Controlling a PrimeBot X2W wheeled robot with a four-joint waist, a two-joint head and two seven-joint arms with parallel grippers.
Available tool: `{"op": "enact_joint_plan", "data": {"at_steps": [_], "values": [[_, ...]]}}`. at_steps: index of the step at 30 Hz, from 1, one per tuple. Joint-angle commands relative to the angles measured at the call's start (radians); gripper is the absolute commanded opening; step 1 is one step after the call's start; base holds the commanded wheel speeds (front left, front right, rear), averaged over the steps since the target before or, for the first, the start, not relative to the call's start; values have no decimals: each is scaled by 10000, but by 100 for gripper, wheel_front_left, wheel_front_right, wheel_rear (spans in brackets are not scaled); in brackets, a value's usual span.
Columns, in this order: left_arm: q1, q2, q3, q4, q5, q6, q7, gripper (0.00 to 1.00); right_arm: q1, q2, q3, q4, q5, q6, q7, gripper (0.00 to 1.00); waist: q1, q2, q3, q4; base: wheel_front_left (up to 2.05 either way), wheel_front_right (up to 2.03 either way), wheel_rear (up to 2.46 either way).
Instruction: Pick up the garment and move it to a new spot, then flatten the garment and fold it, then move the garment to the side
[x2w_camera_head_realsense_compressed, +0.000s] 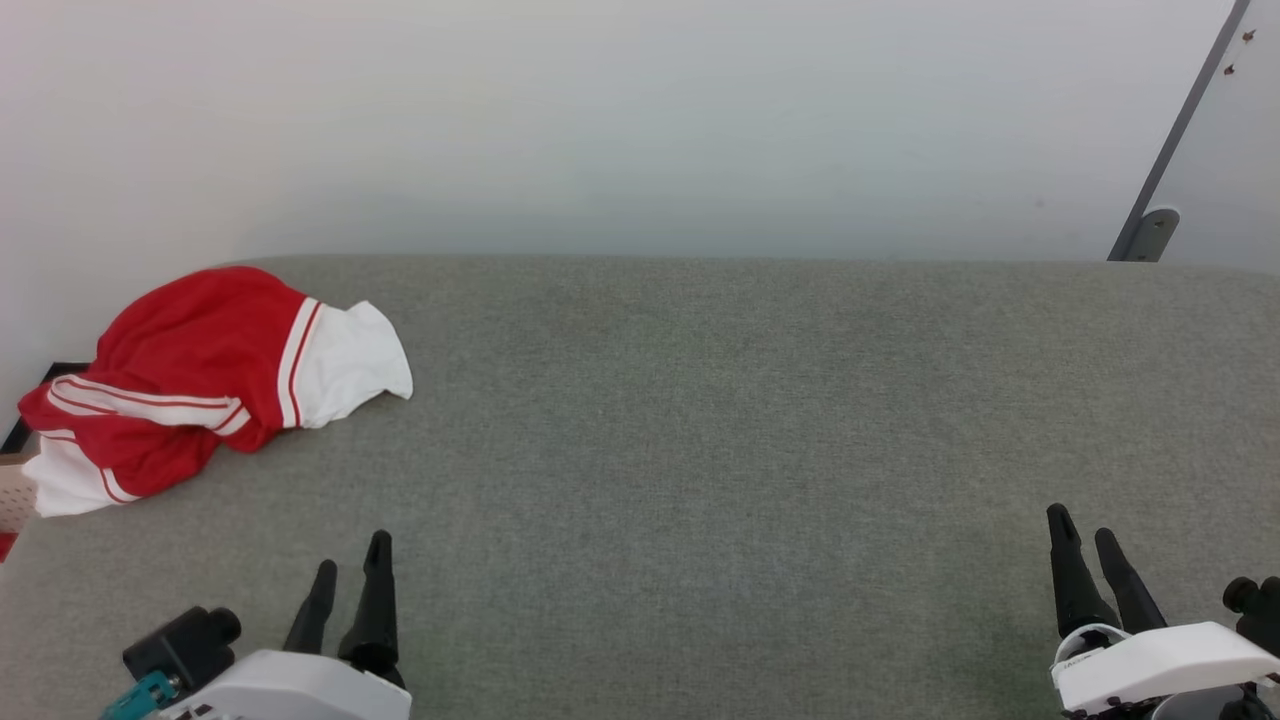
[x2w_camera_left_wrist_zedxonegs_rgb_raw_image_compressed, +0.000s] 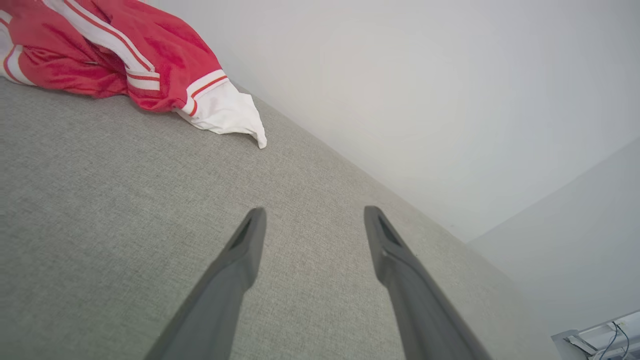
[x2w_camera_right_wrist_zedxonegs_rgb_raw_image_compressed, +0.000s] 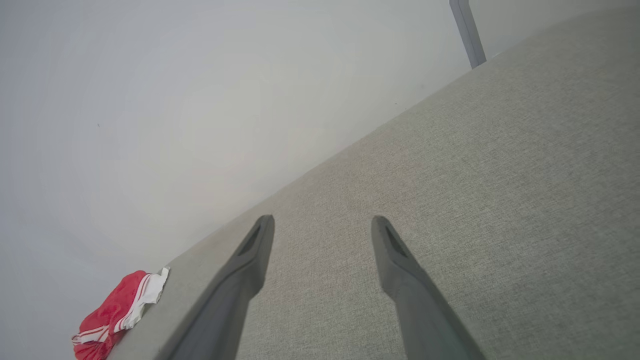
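Observation:
The garment (x2w_camera_head_realsense_compressed: 190, 370), red with white sleeves and thin stripe trim, lies bunched in a heap at the far left of the grey fabric table (x2w_camera_head_realsense_compressed: 700, 420). One white sleeve (x2w_camera_head_realsense_compressed: 350, 365) sticks out toward the middle. The left wrist view has the garment (x2w_camera_left_wrist_zedxonegs_rgb_raw_image_compressed: 125, 55) at its upper left; the right wrist view has the garment (x2w_camera_right_wrist_zedxonegs_rgb_raw_image_compressed: 120, 310) small at its lower left. My left gripper (x2w_camera_head_realsense_compressed: 350, 560) stands open near the front edge, below the heap and apart from it, nothing between its fingers. At the front right my right gripper (x2w_camera_head_realsense_compressed: 1082, 525) is open and holds nothing.
A pale wall (x2w_camera_head_realsense_compressed: 640, 120) runs along the table's far edge. A grey metal bracket (x2w_camera_head_realsense_compressed: 1150, 232) and slanted post stand at the back right. Past the table's left edge, a dark frame and a pale perforated object (x2w_camera_head_realsense_compressed: 15, 490) show beside the heap.

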Motion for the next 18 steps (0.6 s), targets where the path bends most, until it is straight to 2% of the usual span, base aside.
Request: {"op": "enact_joint_plan", "data": {"at_steps": [1, 18], "values": [[-12, 113, -24, -130, 290, 83, -91, 100, -167, 19, -61, -134, -302, -5, -91, 100, -1, 0, -7, -6, 0, 0, 0], [279, 298, 134, -392, 1876, 125, -518, 100, -157, 30, -244, -300, -2040, -7, -334, 100, -1, 0, -64, -71, 0, 0, 0]]}}
